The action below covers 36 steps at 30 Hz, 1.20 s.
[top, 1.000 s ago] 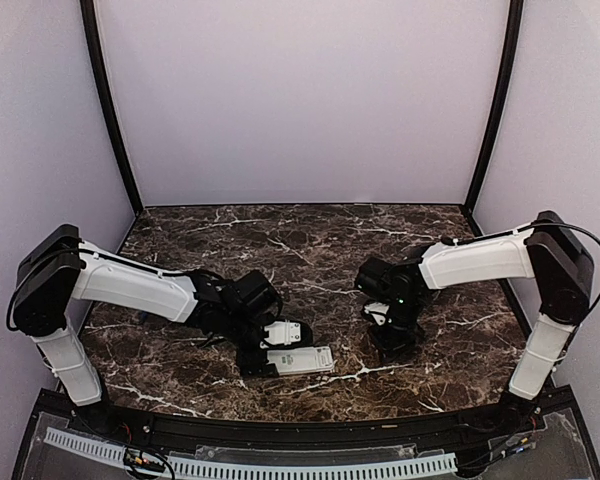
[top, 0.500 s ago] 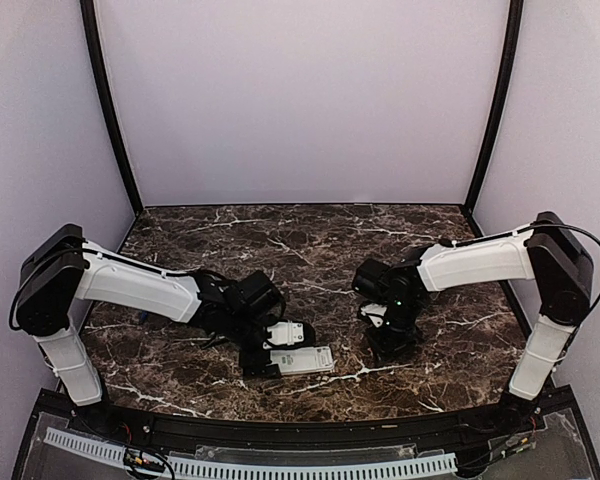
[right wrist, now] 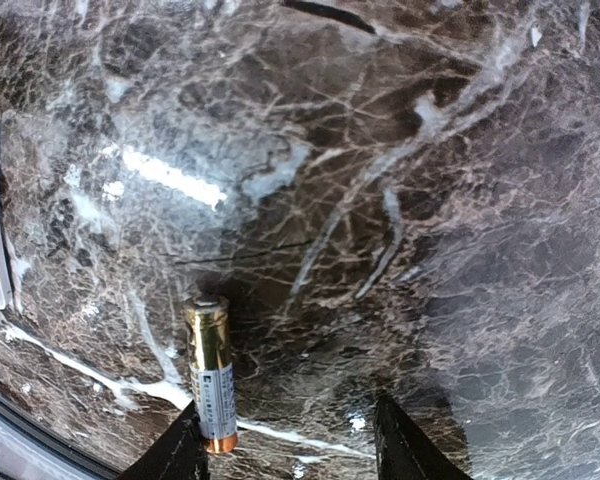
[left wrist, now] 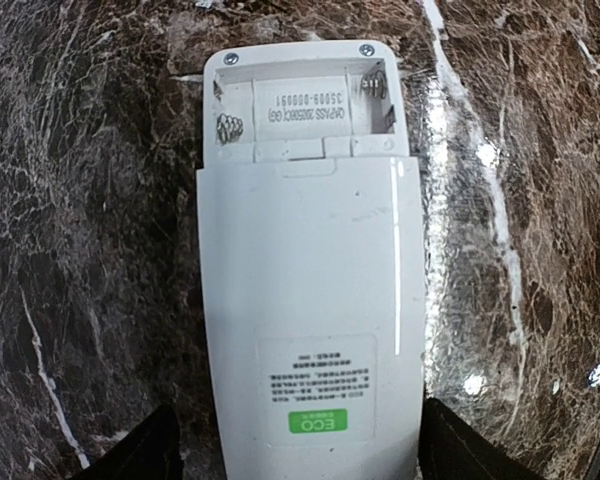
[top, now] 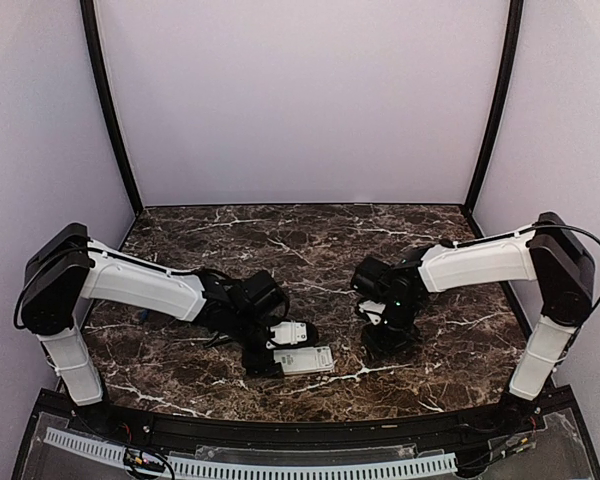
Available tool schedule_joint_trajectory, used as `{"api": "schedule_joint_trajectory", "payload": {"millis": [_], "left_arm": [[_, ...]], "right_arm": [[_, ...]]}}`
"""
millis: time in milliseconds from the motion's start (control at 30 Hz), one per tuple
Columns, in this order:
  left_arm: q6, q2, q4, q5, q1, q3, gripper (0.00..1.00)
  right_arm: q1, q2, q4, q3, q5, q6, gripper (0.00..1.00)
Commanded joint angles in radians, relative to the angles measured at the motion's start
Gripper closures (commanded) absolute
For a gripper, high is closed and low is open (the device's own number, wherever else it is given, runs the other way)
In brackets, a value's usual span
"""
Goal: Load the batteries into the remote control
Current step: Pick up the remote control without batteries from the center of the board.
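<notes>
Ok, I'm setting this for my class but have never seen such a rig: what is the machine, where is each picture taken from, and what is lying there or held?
These are two robot arms bolted at the near edge of a dark marble table. The wide picture comes from a fixed camera above and behind them: left arm on the left, right arm on the right. The other two come from cameras on the wrists, looking past each gripper's fingers. The left gripper straddles a white remote control lying back up, its battery compartment open and empty; whether the fingers squeeze it is unclear. The right gripper is open over one gold battery lying on the table, close to one finger.
</notes>
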Motion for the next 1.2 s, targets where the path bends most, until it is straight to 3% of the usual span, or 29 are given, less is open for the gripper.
{"api": "schedule_joint_trajectory", "payload": {"millis": [0,267,500,633,967,1167], "left_arm": [[-0.009,0.058,-0.082,-0.025,-0.012,0.022,0.23],[-0.067,0.105,-0.154,-0.003,-0.016,0.073,0.48],[-0.185,0.125,-0.224,-0.038,-0.016,0.101,0.60],[-0.257,0.133,-0.242,-0.076,-0.018,0.116,0.69],[-0.401,0.189,-0.246,-0.096,-0.019,0.200,0.66],[-0.432,0.208,-0.272,-0.113,-0.019,0.206,0.49]], "right_arm": [[0.000,0.036,0.106,-0.049,0.031,-0.003,0.49],[-0.001,0.041,0.170,-0.090,0.035,0.007,0.63],[-0.004,0.043,0.195,-0.088,0.014,0.004,0.86],[-0.007,0.046,0.191,-0.085,0.010,-0.001,0.94],[-0.017,0.037,0.142,-0.070,0.050,0.012,0.97],[-0.017,0.045,0.118,-0.069,0.066,0.025,0.87]]}}
